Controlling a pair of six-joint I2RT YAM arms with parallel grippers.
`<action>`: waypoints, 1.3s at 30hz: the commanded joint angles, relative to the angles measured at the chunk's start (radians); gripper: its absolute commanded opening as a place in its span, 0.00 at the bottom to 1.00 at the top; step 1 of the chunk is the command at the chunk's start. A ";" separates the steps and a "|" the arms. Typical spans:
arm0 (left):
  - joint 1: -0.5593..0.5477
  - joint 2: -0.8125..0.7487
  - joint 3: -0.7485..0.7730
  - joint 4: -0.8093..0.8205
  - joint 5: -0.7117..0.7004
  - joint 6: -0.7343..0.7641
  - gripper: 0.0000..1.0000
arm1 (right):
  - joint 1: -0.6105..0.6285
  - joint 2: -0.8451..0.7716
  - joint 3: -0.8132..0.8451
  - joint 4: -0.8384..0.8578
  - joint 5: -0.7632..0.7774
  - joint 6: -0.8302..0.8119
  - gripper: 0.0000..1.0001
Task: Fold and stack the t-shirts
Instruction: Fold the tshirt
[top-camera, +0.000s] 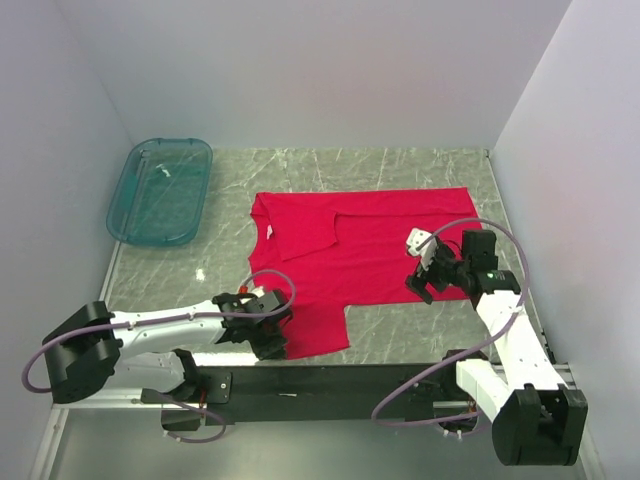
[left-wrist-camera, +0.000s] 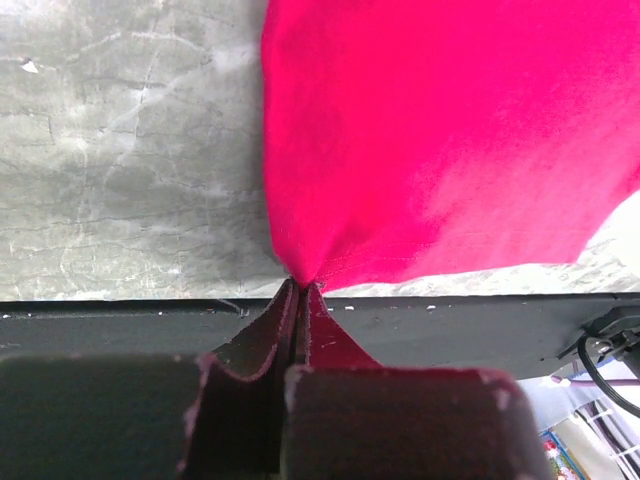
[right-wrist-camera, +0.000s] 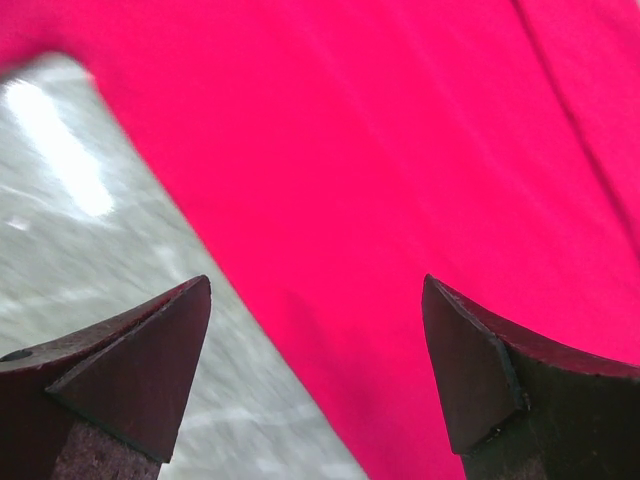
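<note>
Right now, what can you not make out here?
Top view: the left tool covers the t-shirt corner it pinches.
Left wrist view: frame edges cut off most of the t-shirt.
Right wrist view: blur hides how high the right tool stands over the t-shirt.
Top view: tub contents too small.

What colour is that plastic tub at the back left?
The tub is translucent teal, clearest in the top external view.

The t-shirt (top-camera: 380, 245) lies spread on the table (top-camera: 400, 165), the tub (top-camera: 160, 190) to its left, the left gripper (top-camera: 270, 336) at its near-left corner, the right gripper (top-camera: 422, 280) above its right part.
</note>
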 joint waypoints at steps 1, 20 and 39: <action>0.003 -0.030 0.030 -0.014 -0.029 0.024 0.00 | -0.017 -0.001 0.083 -0.070 0.186 -0.072 0.92; 0.016 -0.078 0.020 0.032 -0.006 0.087 0.00 | -0.551 0.556 0.295 -0.092 0.671 -0.233 0.73; 0.032 -0.049 0.027 0.038 0.016 0.103 0.00 | -0.583 0.688 0.324 -0.187 0.510 -0.470 0.51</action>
